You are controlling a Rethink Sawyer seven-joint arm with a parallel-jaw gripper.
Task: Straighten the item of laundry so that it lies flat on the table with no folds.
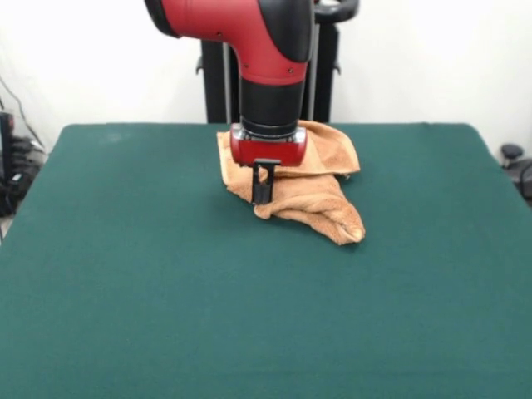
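Front view: item of laundry (312, 195), orange terry, crumpled in folds at the far middle of the green table (166, 316); its upper left part hidden behind the arm. Arm: red and black, descending vertically from the top edge. Hand (263, 184): dark fingers low against the cloth's left edge; spread or pressed together cannot be told.
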